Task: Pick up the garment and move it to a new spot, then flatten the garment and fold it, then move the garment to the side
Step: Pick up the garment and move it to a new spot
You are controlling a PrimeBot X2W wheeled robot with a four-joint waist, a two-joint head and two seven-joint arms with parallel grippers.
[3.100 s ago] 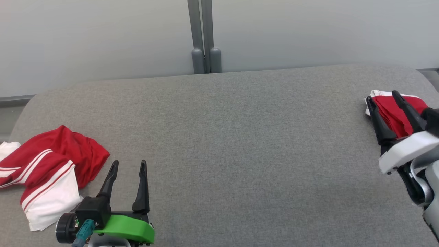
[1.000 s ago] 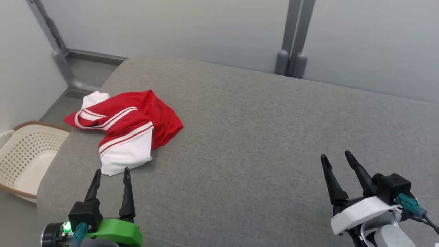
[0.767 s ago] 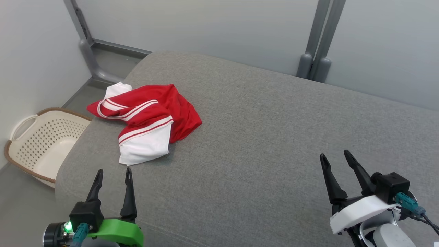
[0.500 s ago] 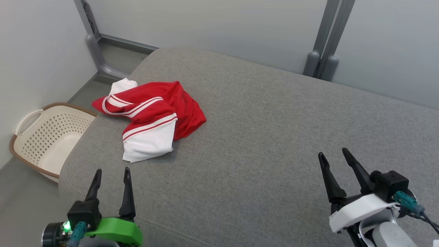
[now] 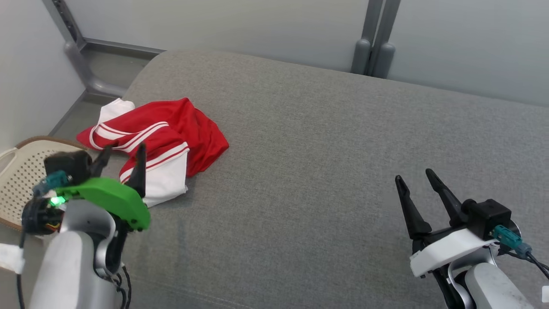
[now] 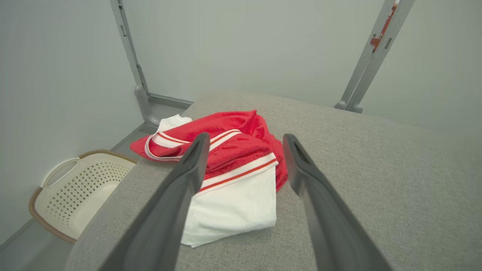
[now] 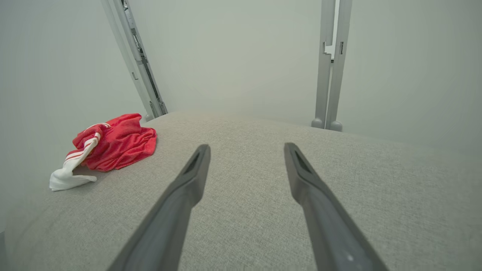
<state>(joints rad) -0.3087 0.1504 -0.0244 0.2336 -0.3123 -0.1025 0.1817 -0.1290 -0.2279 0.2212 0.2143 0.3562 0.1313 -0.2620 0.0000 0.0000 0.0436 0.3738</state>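
A crumpled red garment [image 5: 171,128] with white panels and stripes lies at the left end of the grey padded table [image 5: 321,150]. It also appears in the left wrist view as the garment [image 6: 233,158] and far left in the right wrist view as the garment [image 7: 113,145]. My left gripper [image 5: 124,152] is raised over the garment's near edge, open and holding nothing; the left wrist view frames the cloth between the fingers of the left gripper [image 6: 244,139]. At the table's near right, well away from the cloth, stands my right gripper [image 5: 414,176], open and empty.
A cream perforated laundry basket [image 5: 19,171] sits on the floor past the table's left end. Grey partition walls with posts [image 5: 373,38] enclose the back and left. Bare grey surface stretches between the garment and the right gripper.
My left arm has lifted and moved forward, bringing its gripper up to the garment's near edge. The head camera has swung a little, shifting the scene. The right gripper has stayed roughly in place.
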